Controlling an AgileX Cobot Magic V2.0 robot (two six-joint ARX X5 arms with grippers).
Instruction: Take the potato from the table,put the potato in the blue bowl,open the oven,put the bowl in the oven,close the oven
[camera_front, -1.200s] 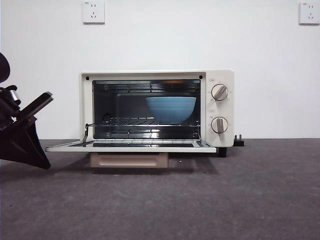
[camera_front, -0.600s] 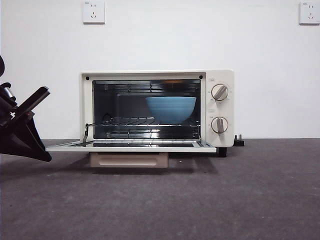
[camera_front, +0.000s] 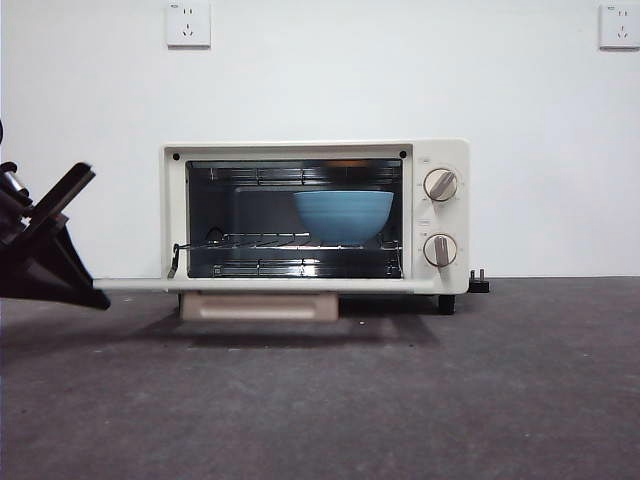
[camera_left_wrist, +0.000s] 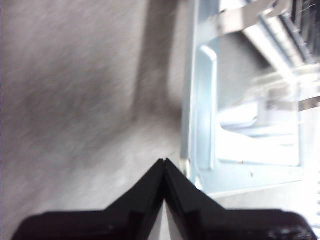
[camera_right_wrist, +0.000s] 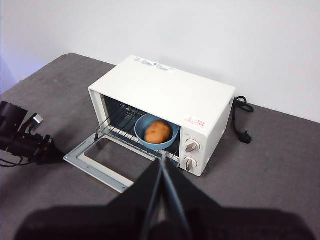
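The cream-white oven (camera_front: 315, 215) stands on the table (camera_front: 400, 400) with its door (camera_front: 265, 285) down, seen edge-on and about level. Inside, on the wire rack, sits the blue bowl (camera_front: 343, 215). The right wrist view shows the potato (camera_right_wrist: 157, 131) lying in the bowl (camera_right_wrist: 156, 132). My left gripper (camera_front: 98, 297) is shut, its tip at the door's outer left corner; the left wrist view shows the shut tip (camera_left_wrist: 164, 162) right beside the door's metal frame (camera_left_wrist: 200, 115). My right gripper (camera_right_wrist: 162, 161) is shut on nothing, high above the table in front of the oven.
The door's beige handle (camera_front: 260, 306) hangs below the open door. A black plug and cable (camera_right_wrist: 242, 131) lie on the table to the right of the oven. A white wall with two sockets (camera_front: 188, 22) stands close behind.
The left gripper has moved higher and toward the door's left corner. The door's front edge has risen a little, so its upper face no longer shows.
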